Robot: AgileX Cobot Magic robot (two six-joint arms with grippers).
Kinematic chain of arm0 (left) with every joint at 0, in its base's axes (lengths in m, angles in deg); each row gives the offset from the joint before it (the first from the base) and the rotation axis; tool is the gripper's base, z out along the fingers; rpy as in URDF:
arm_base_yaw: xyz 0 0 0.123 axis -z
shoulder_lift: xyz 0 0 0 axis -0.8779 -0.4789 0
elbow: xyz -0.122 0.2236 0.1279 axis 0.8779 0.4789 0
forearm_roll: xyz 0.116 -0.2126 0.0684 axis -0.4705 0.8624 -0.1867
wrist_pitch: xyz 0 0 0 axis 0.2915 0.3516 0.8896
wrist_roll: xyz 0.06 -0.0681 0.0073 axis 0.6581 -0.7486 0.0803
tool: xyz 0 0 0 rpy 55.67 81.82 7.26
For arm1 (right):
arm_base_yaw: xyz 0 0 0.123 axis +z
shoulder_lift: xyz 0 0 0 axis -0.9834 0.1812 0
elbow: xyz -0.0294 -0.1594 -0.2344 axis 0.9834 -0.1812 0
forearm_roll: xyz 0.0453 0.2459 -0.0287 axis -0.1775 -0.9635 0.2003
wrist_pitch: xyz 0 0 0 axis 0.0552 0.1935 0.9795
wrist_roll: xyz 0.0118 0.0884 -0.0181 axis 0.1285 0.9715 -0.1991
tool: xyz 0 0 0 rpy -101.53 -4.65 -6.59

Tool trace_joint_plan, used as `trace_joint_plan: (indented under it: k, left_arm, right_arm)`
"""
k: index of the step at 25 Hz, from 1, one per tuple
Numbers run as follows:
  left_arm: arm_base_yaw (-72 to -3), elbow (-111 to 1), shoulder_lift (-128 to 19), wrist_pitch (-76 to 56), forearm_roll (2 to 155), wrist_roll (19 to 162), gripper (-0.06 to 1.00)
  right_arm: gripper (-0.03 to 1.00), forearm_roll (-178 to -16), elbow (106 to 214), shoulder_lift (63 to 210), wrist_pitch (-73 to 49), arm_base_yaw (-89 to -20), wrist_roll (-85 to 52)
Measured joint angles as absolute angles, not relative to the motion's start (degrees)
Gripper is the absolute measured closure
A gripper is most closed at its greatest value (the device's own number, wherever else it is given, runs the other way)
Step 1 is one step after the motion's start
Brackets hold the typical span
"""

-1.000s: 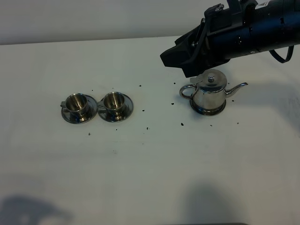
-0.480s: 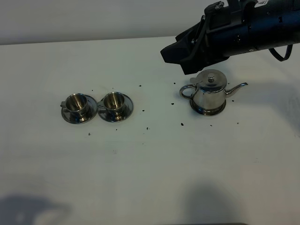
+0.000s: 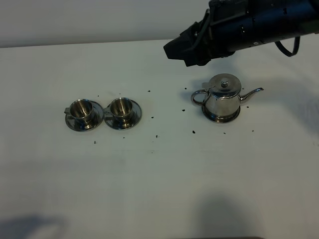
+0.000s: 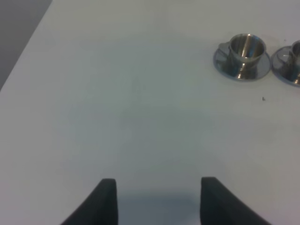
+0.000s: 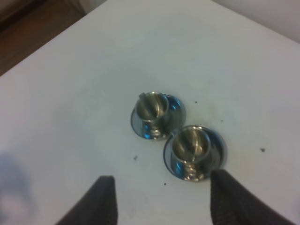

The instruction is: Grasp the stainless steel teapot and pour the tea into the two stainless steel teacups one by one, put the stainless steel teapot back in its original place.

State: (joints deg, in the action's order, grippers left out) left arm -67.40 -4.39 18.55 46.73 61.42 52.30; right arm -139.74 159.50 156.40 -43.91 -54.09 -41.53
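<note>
The shiny round steel teapot [image 3: 223,99] sits on the white bench [image 3: 159,189], well apart from the two small shiny steel cups [image 3: 121,110]. My right fingers [image 5: 101,201] hang near it, spread and empty, drawing away from it. My left fingers [image 4: 105,201] are spread and empty too.

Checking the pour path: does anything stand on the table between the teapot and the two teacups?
Nothing visible does. Between the teapot and the nearer teacup lies only table with tiny dark specks; the farther teacup sits just beyond.
</note>
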Motion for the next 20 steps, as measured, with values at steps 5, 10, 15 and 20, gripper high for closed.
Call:
trace_joint_plan:
  k: [5,10,15,20]
  left_arm:
    - [-67.4,-4.39,18.64,46.69,61.42,52.3,0.51]
    - [-67.4,-4.39,18.64,46.66,61.42,52.36,0.51]
    - [-67.4,-4.39,18.64,46.66,61.42,52.49,0.51]
    - [-67.4,-4.39,18.64,46.66,61.42,52.6,0.51]
  right_arm:
    - [0.5,-137.28,164.55,161.68,-45.16,-54.09,-40.15]
    - [0.45,-131.42,171.36,168.48,-45.89,-54.09,-35.05]
    - [0.45,-118.94,182.25,177.18,-49.79,-54.09,-22.91]
    - [0.45,-105.92,196.95,187.2,-59.57,-52.31,-12.02]
